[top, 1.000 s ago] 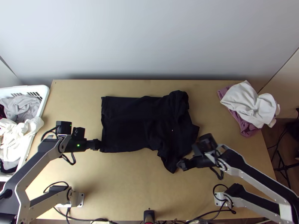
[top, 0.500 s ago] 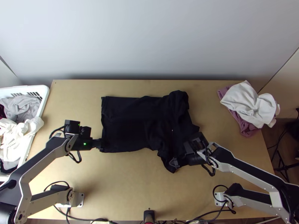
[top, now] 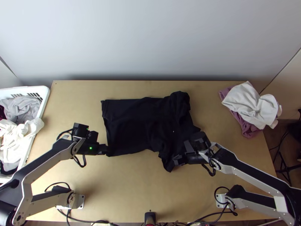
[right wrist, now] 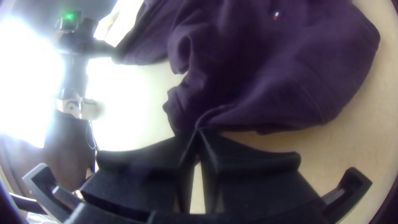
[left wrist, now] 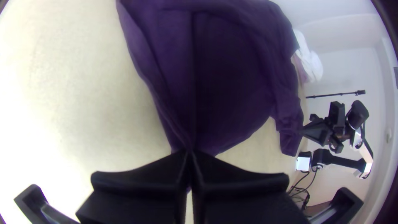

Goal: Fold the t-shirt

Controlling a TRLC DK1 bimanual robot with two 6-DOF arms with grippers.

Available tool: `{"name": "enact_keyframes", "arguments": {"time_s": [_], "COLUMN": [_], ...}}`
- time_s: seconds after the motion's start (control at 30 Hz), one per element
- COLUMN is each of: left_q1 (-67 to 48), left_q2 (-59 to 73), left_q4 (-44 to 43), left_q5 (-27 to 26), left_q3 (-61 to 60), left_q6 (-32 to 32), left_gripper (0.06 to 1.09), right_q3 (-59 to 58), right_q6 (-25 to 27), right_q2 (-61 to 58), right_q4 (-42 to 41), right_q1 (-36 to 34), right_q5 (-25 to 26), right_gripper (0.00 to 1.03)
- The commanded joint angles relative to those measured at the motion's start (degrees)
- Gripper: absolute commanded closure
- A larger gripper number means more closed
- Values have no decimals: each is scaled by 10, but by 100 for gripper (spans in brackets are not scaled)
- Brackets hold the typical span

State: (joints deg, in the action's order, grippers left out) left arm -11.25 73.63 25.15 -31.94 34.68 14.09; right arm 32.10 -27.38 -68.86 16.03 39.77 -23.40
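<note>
The dark t-shirt (top: 129,122) lies across the middle of the wooden table (top: 124,188). Its left part is spread fairly flat, with a nearly straight far edge. Its right part is bunched, with overlapping layers and a rounded lobe at the far right. A narrow portion extends toward the near side on the right; whether this is a sleeve cannot be determined. A small light mark (top: 173,131) is present on the right part.

Left gripper (top: 106,151): positioned at the near left corner of the t-shirt. In the left wrist view, the fingers of the left gripper (left wrist: 188,153) are together at the tips and clamped on that corner; creases run from the cloth to the grip point.

Right gripper (top: 176,162): positioned at the narrow near portion, on the right. In the right wrist view, the tips of the right gripper (right wrist: 198,132) are together – clamped on the t-shirt edge, with folds gathered at the tips.

Surroundings: a white cloth (top: 244,101) lies bunched on a mauve cloth (top: 250,130) at the table's far right. A white basket (top: 45,94) stands at the left – it holds a grey cloth (top: 22,107), a cream cloth (top: 15,139) and other fabric.
</note>
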Motion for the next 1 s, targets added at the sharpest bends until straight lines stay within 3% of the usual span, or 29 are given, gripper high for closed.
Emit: {"name": "enact_keyframes", "arguments": {"time_s": [0.0,0.23,0.47,0.97], "left_q1": [11,97,164,180], "left_q2": [-47,7,99,212], "left_q4": [48,46,49,46], "left_q5": [-18,-19,-20,-19], "left_q3": [-2,55,168,359], "left_q6": [-5,-1,13,148], "left_gripper": [105,105,105,105], "right_q3": [-10,48,161,322], "right_q6": [-4,7,43,18], "right_q2": [61,72,-11,-167], "right_q4": [8,18,28,-26], "right_q1": [-1,-97,-209,-268], "right_q5": [3,0,-26,-26], "right_gripper": [100,100,100,100]}}
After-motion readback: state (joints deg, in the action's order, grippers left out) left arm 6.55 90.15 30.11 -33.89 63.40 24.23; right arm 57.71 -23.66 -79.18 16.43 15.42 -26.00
